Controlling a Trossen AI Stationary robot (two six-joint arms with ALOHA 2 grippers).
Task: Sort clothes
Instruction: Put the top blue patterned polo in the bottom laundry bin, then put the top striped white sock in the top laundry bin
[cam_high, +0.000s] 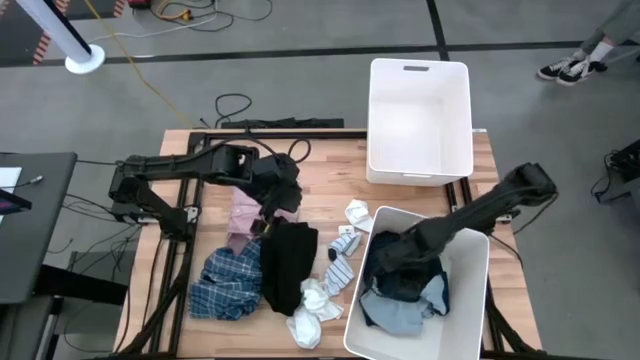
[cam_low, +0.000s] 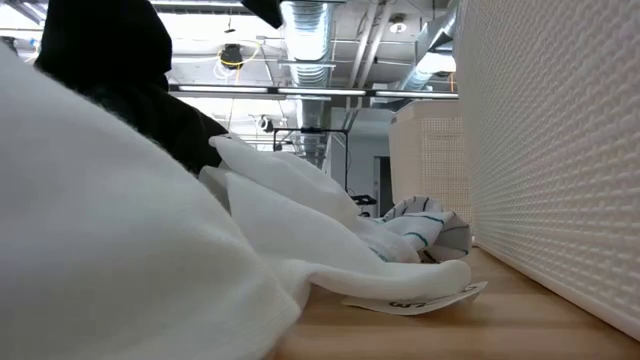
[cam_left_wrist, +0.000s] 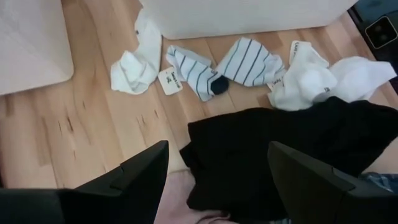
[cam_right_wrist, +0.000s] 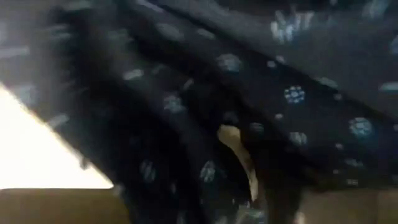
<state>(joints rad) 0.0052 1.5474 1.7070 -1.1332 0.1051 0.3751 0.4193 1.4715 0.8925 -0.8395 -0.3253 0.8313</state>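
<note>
Navy patterned garment (cam_right_wrist: 261, 81) fills right wrist view — overhead: in bin (cam_high: 470, 300).

This looks like a big lab or workshop. A light wooden table (cam_high: 480, 160) stands on a grey concrete floor (cam_high: 300, 25) with a yellow cable (cam_high: 150, 80) (loose, trailing). Shiny metal pipes (cam_low: 310, 20) hang under the high ceiling.

Grey floor (cam_high: 300, 30) with cables around the wooden table (cam_high: 215, 215), ceiling ducts (cam_low: 310, 20) overhead
</note>
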